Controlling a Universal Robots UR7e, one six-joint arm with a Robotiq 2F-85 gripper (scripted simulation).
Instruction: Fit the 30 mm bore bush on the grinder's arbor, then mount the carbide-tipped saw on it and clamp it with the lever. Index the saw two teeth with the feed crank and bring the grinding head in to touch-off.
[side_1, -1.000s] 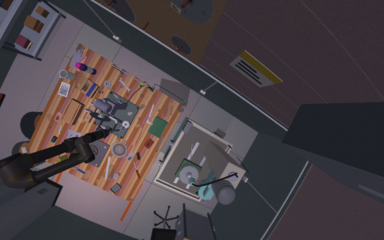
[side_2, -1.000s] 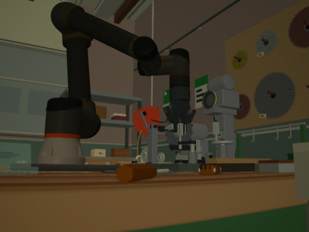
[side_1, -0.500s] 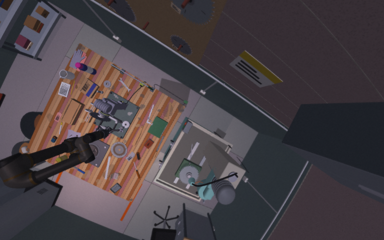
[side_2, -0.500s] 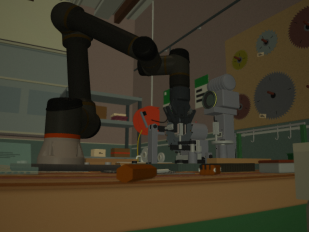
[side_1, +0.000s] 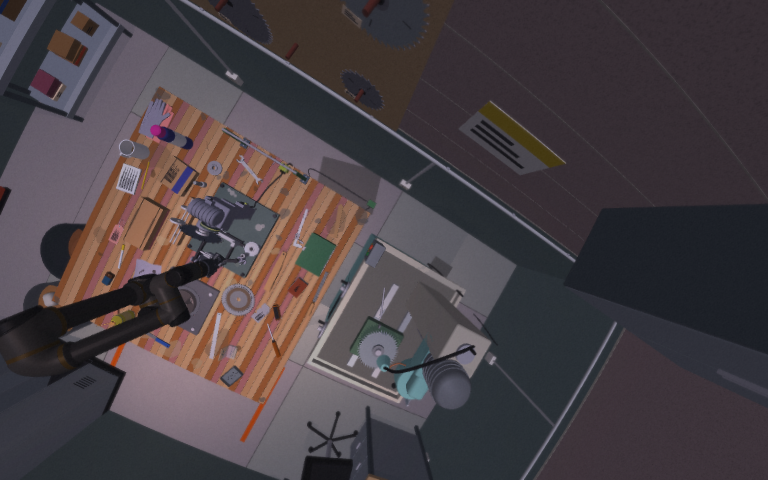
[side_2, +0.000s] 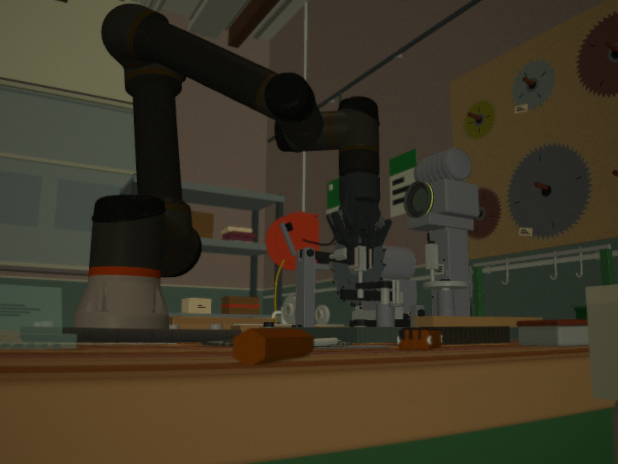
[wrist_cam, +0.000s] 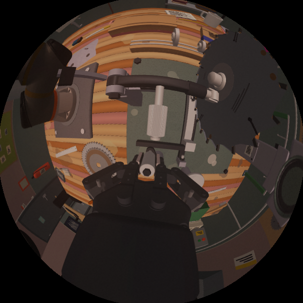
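Note:
A pale cylindrical crank handle (wrist_cam: 147, 164) stands upright on a dark crank arm (wrist_cam: 160, 145) at the near edge of the grinder's green base (wrist_cam: 169, 113). A knurled grey knob (wrist_cam: 157, 120) lies just beyond it. The dark carbide-tipped saw (wrist_cam: 240, 93) sits on the arbor (wrist_cam: 217, 79), with a black clamp lever (wrist_cam: 158, 83) reaching across to it. The grinding head (side_2: 442, 192) stands to the right of the saw on its column. My gripper (wrist_cam: 149, 169) (side_2: 361, 250) hangs straight down over the crank and is closed around the crank handle.
The striped wooden bench (side_1: 209, 255) carries a spare small saw blade (wrist_cam: 97, 158), a steel rule (wrist_cam: 66, 151), spare bushes (wrist_cam: 175, 35), a mug (wrist_cam: 212, 18) and the arm's grey mounting plate (wrist_cam: 74, 101). A brown-handled tool (side_2: 272, 345) lies at the near bench edge.

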